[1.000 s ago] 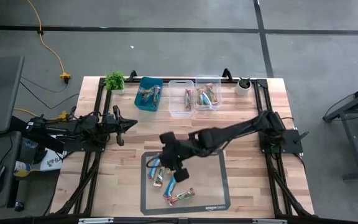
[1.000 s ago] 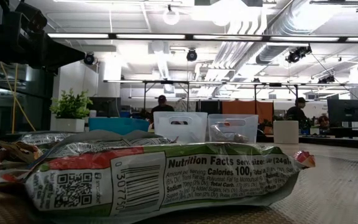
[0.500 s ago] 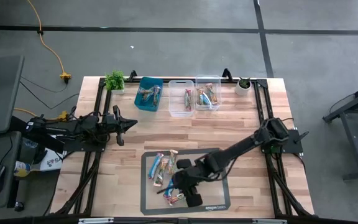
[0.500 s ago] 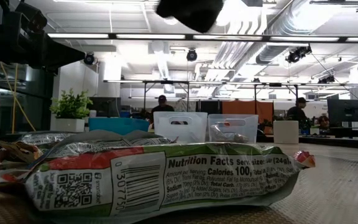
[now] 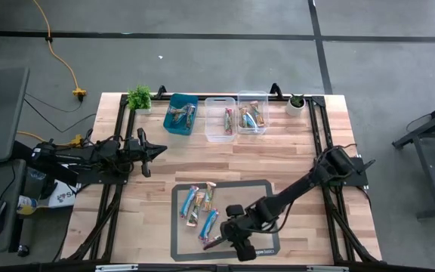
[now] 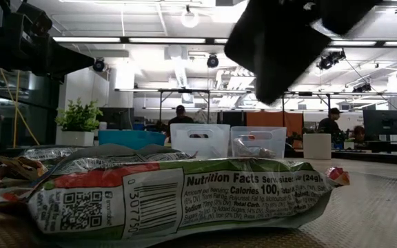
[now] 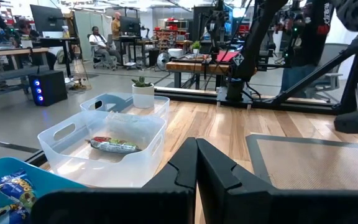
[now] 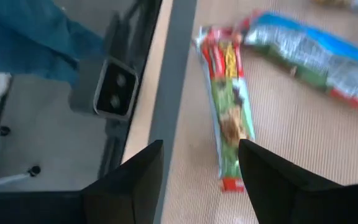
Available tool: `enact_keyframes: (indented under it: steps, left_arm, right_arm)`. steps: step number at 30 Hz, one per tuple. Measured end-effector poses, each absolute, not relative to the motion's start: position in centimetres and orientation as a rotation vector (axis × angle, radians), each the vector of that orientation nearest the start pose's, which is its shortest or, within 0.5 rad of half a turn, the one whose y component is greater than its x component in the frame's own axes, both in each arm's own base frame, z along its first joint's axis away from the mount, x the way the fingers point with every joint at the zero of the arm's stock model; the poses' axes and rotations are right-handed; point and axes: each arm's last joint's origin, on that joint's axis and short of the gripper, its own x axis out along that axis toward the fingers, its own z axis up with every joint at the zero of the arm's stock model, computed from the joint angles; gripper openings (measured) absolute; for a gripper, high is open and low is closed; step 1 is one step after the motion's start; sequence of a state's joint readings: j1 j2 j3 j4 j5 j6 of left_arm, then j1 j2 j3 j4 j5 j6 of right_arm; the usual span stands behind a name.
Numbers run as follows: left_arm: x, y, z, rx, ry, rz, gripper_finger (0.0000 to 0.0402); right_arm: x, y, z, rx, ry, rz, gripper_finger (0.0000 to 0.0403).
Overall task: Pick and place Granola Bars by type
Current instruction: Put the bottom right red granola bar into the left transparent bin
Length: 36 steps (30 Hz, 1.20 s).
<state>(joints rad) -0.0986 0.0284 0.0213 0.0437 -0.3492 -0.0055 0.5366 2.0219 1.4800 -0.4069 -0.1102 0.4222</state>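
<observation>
The right tool [image 5: 232,240] hangs low over the near edge of the grey mat [image 5: 259,193], fingers [image 8: 132,180] spread wide and holding nothing, a green-and-red granola bar [image 8: 229,118] lying just beyond them. More granola bars [image 5: 198,205] lie on the mat's left part; others sit in the bins [image 5: 217,117] at the counter's far side. The left tool [image 5: 157,150] waits pinched shut, empty, at the counter's left.

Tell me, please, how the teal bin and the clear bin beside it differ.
The teal bin is opaque and sits askew, nearest the plant; the clear bin is see-through and sits square, in the middle of the row. Both hold granola bars at the table's far edge.
</observation>
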Motion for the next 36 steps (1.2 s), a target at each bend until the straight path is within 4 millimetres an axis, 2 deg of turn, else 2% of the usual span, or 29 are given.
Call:
enact_keyframes:
  steps: [27,36]
  left_arm:
    - [9.7,0.0,17.3,-0.013,-0.037,0.251,0.0]
    - [9.7,0.0,17.3,-0.014,-0.037,0.25,0.0]
  right_arm:
    - [35.9,21.1,13.7,0.171,0.937,0.339,0.0193]
    - [36.5,21.4,12.3,0.161,0.918,0.353,0.0193]
